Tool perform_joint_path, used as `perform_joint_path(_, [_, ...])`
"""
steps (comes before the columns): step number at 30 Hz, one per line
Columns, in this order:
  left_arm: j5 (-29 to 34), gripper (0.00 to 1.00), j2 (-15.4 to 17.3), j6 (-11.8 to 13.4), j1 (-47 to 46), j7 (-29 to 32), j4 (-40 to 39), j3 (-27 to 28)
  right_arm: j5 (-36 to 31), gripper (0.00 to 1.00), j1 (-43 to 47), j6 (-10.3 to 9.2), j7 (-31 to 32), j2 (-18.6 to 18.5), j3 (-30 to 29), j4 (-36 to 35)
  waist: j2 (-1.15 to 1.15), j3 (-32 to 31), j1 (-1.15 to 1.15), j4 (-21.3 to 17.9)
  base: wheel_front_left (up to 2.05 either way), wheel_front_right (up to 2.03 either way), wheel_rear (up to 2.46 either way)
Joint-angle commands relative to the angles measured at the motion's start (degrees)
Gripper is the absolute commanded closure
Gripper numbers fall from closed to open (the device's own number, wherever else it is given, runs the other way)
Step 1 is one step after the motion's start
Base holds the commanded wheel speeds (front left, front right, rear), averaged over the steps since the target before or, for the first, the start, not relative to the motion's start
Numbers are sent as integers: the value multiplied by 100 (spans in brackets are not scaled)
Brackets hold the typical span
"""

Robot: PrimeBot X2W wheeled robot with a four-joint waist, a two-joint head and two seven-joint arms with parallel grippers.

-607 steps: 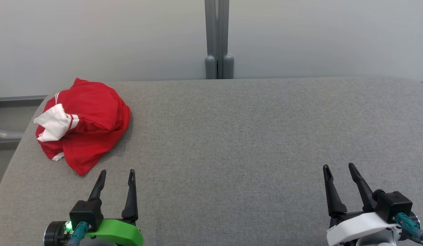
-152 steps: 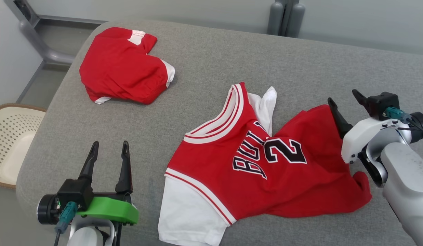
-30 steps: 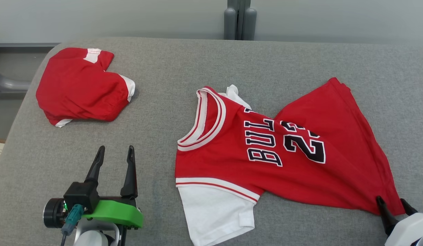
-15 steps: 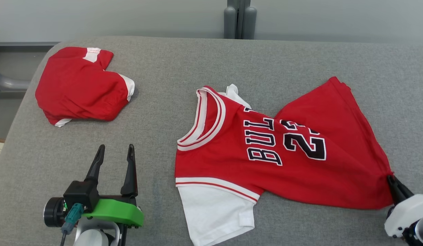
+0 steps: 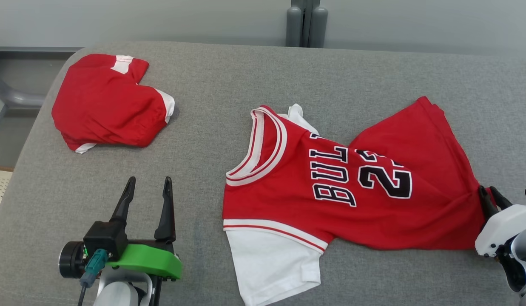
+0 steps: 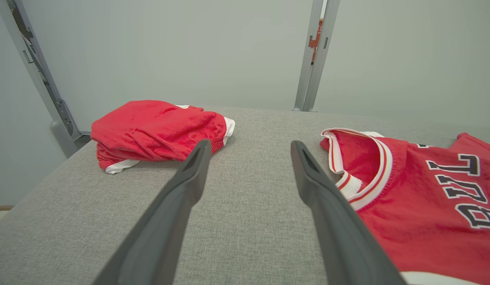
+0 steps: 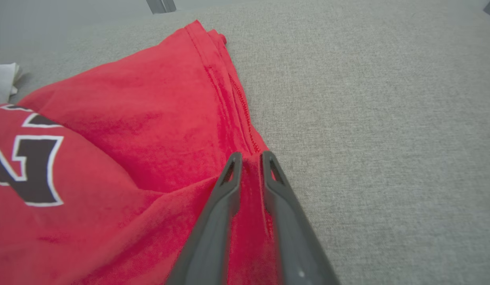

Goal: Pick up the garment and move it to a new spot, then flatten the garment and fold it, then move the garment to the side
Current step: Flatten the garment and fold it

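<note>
With my right end effector [image 7: 250, 158] clenched on the hem of the red jersey [image 5: 343, 191] lying mid-worktop [image 5: 228, 85] and my left end effector [image 5: 148, 187] released, a hard tug could slip that thin pinch.

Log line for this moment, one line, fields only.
stage: flattening | right gripper: shut on jersey hem | left gripper: open, off the jersey | second red garment: far left, apart

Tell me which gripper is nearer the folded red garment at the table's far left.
Left. The left gripper is open, on the near side of the folded red garment, apart from it. The right gripper is far across the table, fingers pinched on the jersey's hem.
</note>
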Motion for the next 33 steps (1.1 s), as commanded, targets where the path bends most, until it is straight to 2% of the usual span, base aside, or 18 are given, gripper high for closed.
perform_joint_path(1, [-5,0,13,46,22,-4,2,30,24,0,-53,-8,-173,-1,6,84,0,-78,0,-24,0,0,0])
perform_joint_path(6, [41,0,13,47,164,-4,-33,137,55,0,20,-8,-725,27,69,120,0,-204,0,-189,0,0,0])
perform_joint_path(13, [85,0,13,-1,269,-4,-55,290,72,0,303,-7,-1340,101,126,-259,0,-327,0,-473,0,0,0])
perform_joint_path(22, [136,0,13,-6,428,-4,-67,431,-221,0,976,-7,-1513,382,-32,-1157,0,-566,0,-701,0,0,0])
perform_joint_path(33, [208,0,14,-58,633,-4,-86,561,-980,0,1951,-7,-1511,1034,-500,-2669,0,-784,0,-791,0,0,0])
